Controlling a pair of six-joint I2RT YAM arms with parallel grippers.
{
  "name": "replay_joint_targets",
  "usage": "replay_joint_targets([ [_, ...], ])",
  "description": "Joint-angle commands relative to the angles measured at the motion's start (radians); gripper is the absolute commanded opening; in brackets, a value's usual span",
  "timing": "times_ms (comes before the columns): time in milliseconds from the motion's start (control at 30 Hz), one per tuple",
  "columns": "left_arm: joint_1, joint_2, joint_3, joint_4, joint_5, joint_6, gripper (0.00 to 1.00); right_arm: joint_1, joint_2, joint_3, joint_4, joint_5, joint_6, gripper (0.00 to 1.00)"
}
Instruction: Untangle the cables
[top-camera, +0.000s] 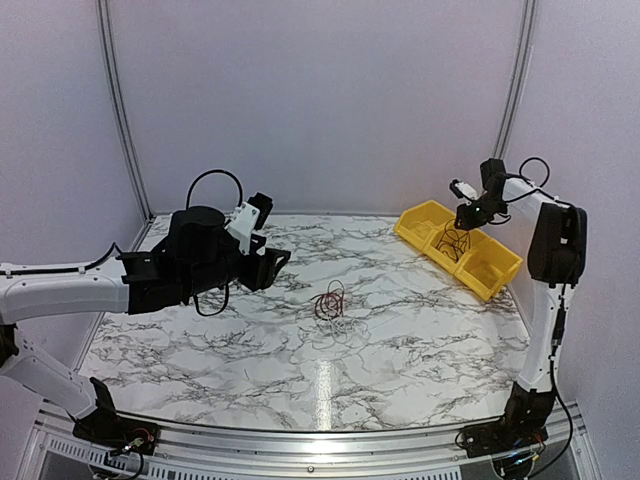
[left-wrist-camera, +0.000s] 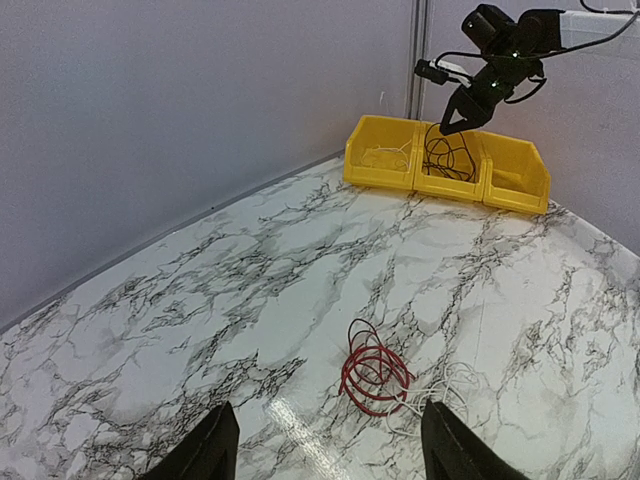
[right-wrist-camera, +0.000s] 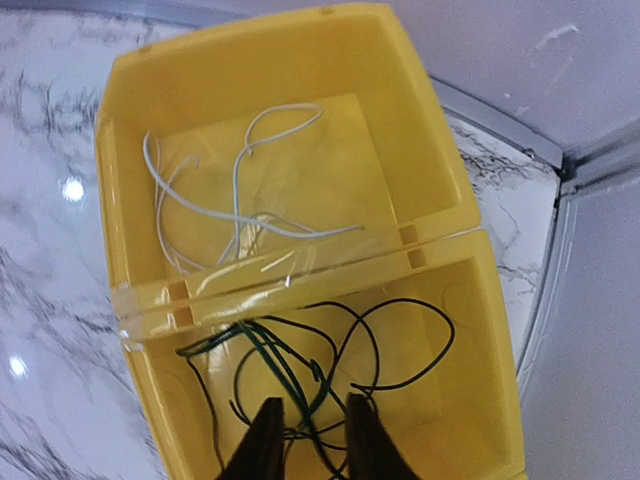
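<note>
A small tangle of red and dark cables (top-camera: 330, 303) lies in the middle of the marble table; in the left wrist view the red coil (left-wrist-camera: 375, 375) has a thin white wire (left-wrist-camera: 455, 385) beside it. My left gripper (top-camera: 275, 265) hovers left of the tangle, partly open and empty, with the coil ahead between its fingers (left-wrist-camera: 210, 450). My right gripper (top-camera: 465, 215) hangs over the middle yellow bin, its fingers a small gap apart. Black and green cables (right-wrist-camera: 330, 350) lie in that bin (right-wrist-camera: 470, 380) and run between its fingertips (right-wrist-camera: 265, 440). White wires (right-wrist-camera: 240, 200) lie in the neighbouring bin.
A row of three yellow bins (top-camera: 415, 222) stands at the back right corner, also in the left wrist view (left-wrist-camera: 380, 160). Grey walls with metal posts close in the table at the back and sides.
</note>
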Motion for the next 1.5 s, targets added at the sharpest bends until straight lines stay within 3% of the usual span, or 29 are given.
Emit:
replay_joint_targets([
  [0,-0.001,-0.007,-0.011,0.023,0.004,0.008,0.65,0.006,-0.001,-0.005,-0.011,-0.023,-0.011,0.09],
  [67,-0.001,-0.006,-0.011,0.023,0.005,0.008,0.65,0.007,-0.004,-0.025,0.000,-0.023,-0.016,0.00],
  [700,-0.001,0.000,-0.009,0.019,0.015,0.008,0.65,0.007,0.023,-0.049,0.016,0.065,-0.035,0.00],
  [833,-0.001,0.001,-0.009,0.019,0.015,0.008,0.65,0.006,-0.015,-0.052,0.000,0.074,-0.029,0.22],
  [1067,-0.001,0.012,-0.009,0.019,0.027,0.013,0.65,0.008,-0.150,-0.067,-0.038,0.052,0.006,0.44],
  [1133,-0.001,0.018,-0.008,0.018,0.016,0.004,0.73,0.012,-0.184,-0.058,-0.056,0.049,0.012,0.47],
  [1167,-0.001,0.018,-0.006,0.018,0.000,-0.012,0.96,0.017,-0.207,-0.055,-0.064,0.043,0.013,0.48],
  [1200,0.001,0.021,-0.003,0.013,-0.022,-0.033,0.98,0.023,-0.226,-0.057,-0.065,0.037,0.015,0.48],
  [1300,0.004,0.035,0.023,-0.034,-0.050,-0.059,0.99,0.057,-0.285,-0.078,-0.053,-0.005,0.007,0.49],
  [1467,0.012,0.075,0.041,-0.070,-0.103,-0.022,0.99,0.162,-0.404,-0.220,0.070,-0.239,-0.043,0.51],
])
